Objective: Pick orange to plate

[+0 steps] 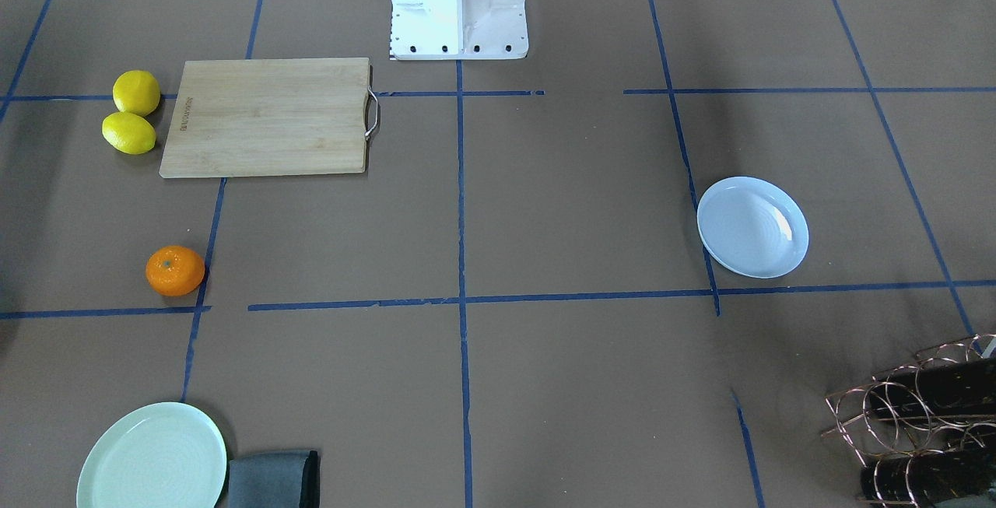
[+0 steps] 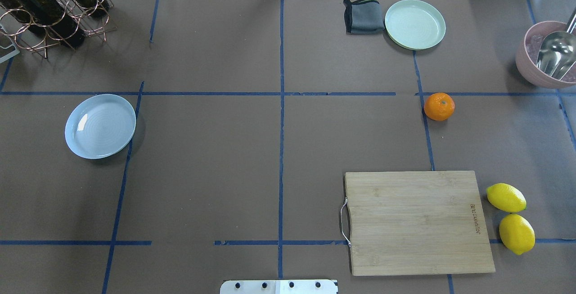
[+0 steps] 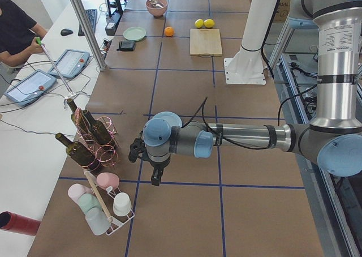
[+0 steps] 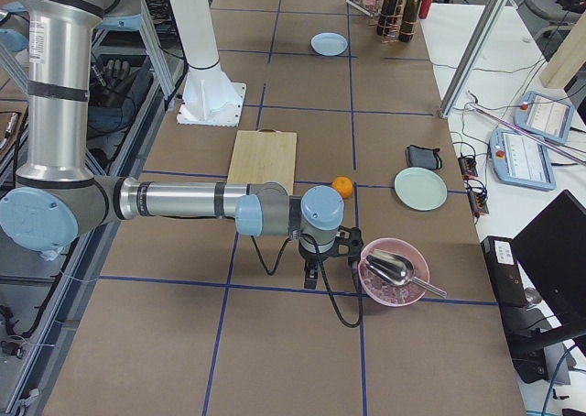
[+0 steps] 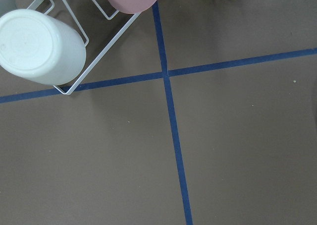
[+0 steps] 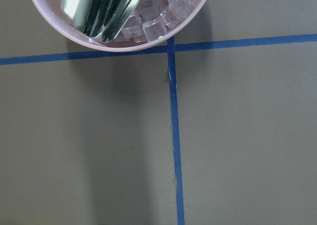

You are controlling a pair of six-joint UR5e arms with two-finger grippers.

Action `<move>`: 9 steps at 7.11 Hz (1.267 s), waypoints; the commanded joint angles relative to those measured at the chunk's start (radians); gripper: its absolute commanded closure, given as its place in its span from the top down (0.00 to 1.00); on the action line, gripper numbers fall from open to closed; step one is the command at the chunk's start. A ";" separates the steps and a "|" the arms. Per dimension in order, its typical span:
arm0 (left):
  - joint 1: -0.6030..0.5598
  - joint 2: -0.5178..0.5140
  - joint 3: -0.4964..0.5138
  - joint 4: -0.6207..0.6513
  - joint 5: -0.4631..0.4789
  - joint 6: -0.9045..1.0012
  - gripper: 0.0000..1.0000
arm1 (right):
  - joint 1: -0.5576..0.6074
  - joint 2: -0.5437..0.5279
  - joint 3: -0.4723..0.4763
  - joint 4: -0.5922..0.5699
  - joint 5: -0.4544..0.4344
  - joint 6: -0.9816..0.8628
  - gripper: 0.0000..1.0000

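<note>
**On the robot's right half of the table: orange untouched, everything still to do**

On the bare table (image 2: 216, 159) sits the orange (image 2: 439, 106), right beside a tape line (image 2: 428, 132), between the green plate (image 2: 415, 24) and the board (image 2: 418, 222). Nothing grips it and nothing touches it. The plate (image 2: 100, 125) lies far across on the left half, empty and well apart from the fruit. The right gripper (image 4: 346, 246) hangs high beside the pink bowl (image 4: 394, 271), near the orange but clear of it. The left gripper (image 3: 138, 150) hovers by the cup rack (image 3: 104, 206). Spread or pressed together? Both are spread wide. By my read, the whole job remains: reach, grasp, carry, set down.
</note>
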 commanded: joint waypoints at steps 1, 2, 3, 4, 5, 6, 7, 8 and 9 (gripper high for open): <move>0.001 -0.012 0.000 -0.002 0.000 0.000 1.00 | 0.001 -0.002 0.004 0.001 -0.005 -0.002 1.00; 0.001 -0.032 0.000 -0.002 0.000 0.000 1.00 | 0.001 -0.008 0.005 0.012 0.005 -0.003 1.00; 0.001 -0.058 0.008 -0.005 -0.002 0.002 1.00 | 0.001 0.003 0.004 0.015 0.005 -0.008 1.00; -0.001 -0.078 0.001 -0.014 -0.003 0.012 1.00 | 0.001 0.018 0.005 0.014 0.007 -0.006 1.00; -0.001 -0.107 -0.013 -0.017 0.003 0.011 1.00 | 0.001 0.024 0.018 0.015 0.021 0.001 1.00; -0.001 -0.155 -0.012 -0.020 -0.006 0.012 1.00 | 0.001 0.067 0.038 0.015 0.039 0.002 1.00; -0.001 -0.196 -0.015 -0.043 -0.037 0.011 1.00 | 0.001 0.072 0.044 0.059 0.053 0.002 1.00; 0.004 -0.215 -0.009 -0.130 -0.046 0.002 1.00 | 0.001 0.070 0.054 0.163 0.055 0.036 1.00; 0.043 -0.206 -0.006 -0.217 -0.049 -0.020 1.00 | 0.001 0.072 0.052 0.232 0.052 0.114 1.00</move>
